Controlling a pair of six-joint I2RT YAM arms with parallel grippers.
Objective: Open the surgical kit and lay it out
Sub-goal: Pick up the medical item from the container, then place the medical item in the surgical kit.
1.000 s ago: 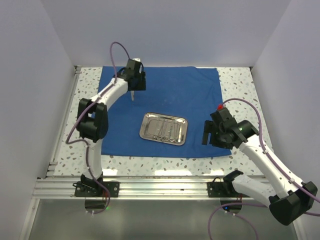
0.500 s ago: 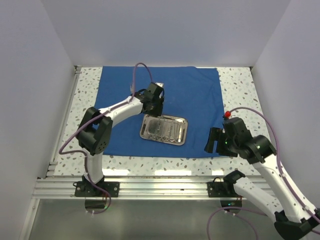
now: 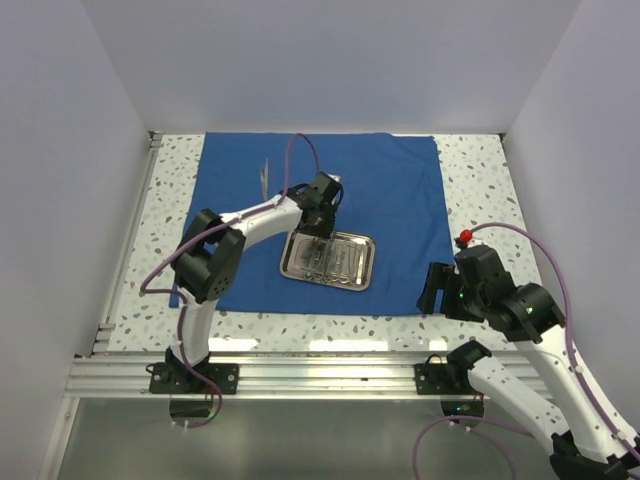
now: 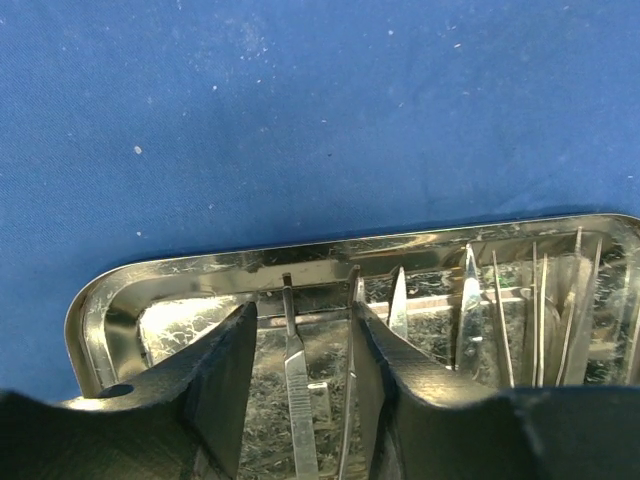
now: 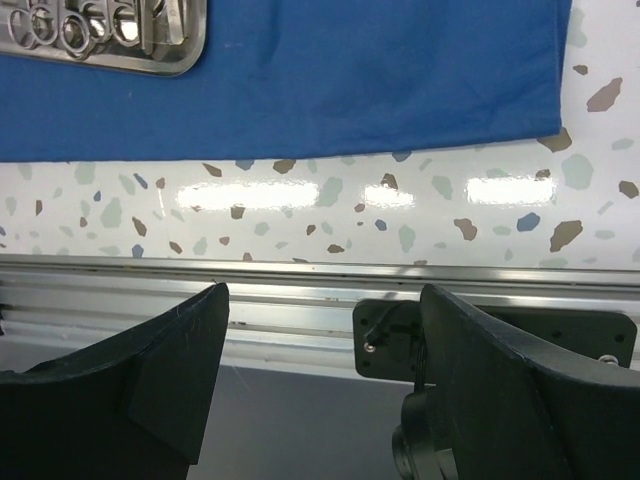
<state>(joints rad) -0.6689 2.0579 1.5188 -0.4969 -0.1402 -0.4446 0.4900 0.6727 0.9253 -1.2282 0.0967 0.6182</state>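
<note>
One blue drape (image 3: 400,180) lies spread, with one steel tray (image 3: 368,265) at its near middle. The left gripper (image 4: 300,310) hangs over the tray's left end, jaws half spread astride one slim instrument (image 4: 296,360). Closing off-centre could snag its neighbour. The right gripper (image 5: 322,295) gapes empty, near right. One laid-out instrument (image 3: 264,176) lies far left; at least five sit in the tray.

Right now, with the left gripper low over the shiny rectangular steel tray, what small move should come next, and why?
Probably close the left gripper on the slim silver instrument that it straddles in the shiny rectangular steel tray. The jaws stand apart on either side of it, not yet gripping, and the royal-blue cloth lies spread beyond the tray.
</note>
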